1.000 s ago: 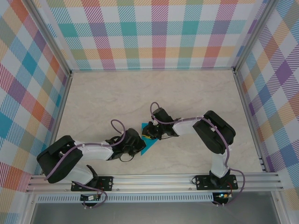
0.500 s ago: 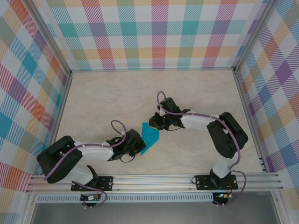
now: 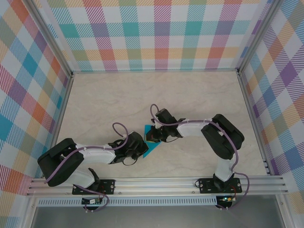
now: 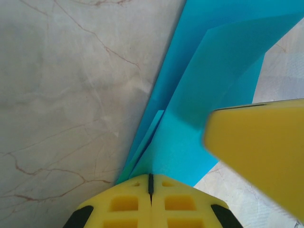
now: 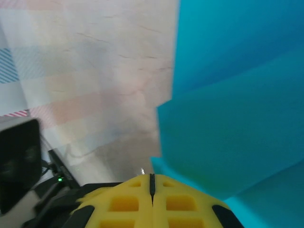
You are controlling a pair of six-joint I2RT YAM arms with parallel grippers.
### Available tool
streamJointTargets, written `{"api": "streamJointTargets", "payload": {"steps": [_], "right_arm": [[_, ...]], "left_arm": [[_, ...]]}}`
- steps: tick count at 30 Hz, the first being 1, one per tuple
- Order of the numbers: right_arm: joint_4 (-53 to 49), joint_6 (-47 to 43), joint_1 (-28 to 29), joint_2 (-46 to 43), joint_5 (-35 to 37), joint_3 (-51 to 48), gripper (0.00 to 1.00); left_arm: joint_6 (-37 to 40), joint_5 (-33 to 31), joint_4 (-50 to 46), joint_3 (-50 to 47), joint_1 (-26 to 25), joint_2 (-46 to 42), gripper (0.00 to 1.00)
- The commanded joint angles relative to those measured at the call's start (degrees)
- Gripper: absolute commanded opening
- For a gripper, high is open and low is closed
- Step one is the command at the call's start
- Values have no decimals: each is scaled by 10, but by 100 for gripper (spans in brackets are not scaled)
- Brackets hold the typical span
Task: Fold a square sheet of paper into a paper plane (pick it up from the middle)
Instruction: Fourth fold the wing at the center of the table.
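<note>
The square sheet of paper (image 3: 151, 148) lies on the table as a narrow teal-blue folded shape with creases and layered flaps (image 4: 213, 85). My left gripper (image 3: 141, 148) is shut, and its yellow tips (image 4: 150, 178) rest on the paper's near end. My right gripper (image 3: 150, 136) is shut too and sits at the paper's far part, its tips (image 5: 152, 178) beside a raised flap (image 5: 228, 118). In the left wrist view a blurred yellow finger (image 4: 261, 152) of the right gripper lies over the paper. I cannot tell whether either gripper pinches a layer.
The marbled tabletop (image 3: 114, 99) stretches behind and to both sides of the grippers. Plaid walls (image 3: 156, 33) close in the back and sides. An aluminium rail (image 3: 156, 183) runs along the near edge. A black part of the left arm (image 5: 19, 161) is close to the right gripper.
The right gripper swung out to the upper right off the paper, then came back down-left onto it and shut. The left gripper and the paper's near end stayed put.
</note>
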Motion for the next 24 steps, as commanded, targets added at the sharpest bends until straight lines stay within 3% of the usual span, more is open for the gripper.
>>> {"api": "streamJointTargets", "payload": {"steps": [1, 9, 24], "right_arm": [[12, -10, -3, 22, 11, 1, 2], [26, -17, -32, 43, 49, -6, 3], [25, -49, -135, 76, 45, 28, 5]], "left_arm": [[-6, -24, -108, -23, -1, 29, 0], [-12, -29, -111, -37, 0, 30, 0], [-12, -30, -117, -44, 0, 23, 0]]}}
